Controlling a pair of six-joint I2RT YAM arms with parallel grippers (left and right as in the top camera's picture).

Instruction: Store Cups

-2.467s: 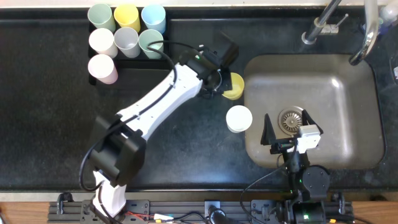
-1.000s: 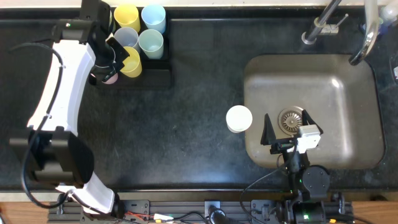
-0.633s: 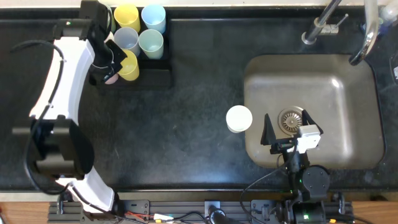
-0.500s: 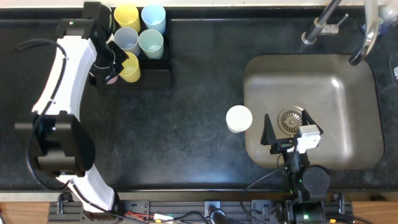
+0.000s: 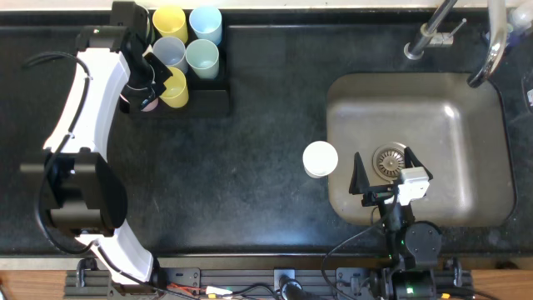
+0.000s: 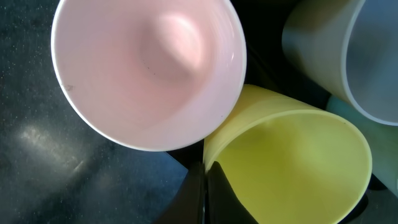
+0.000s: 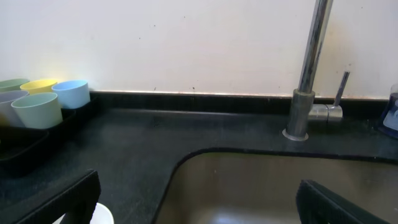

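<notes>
Cups crowd the rack point(image 5: 208, 102) at upper left, where the left gripper point(image 6: 204, 186) pinches a yellow cup point(image 5: 173, 88) by its rim beside a pink cup point(image 6: 146, 71). It looks like light, stiff, likely slick plastic, so the rim suits gripping. A white cup point(image 5: 320, 158) stands mid-frame and the right gripper point(image 5: 383, 179) hangs spread.
</notes>
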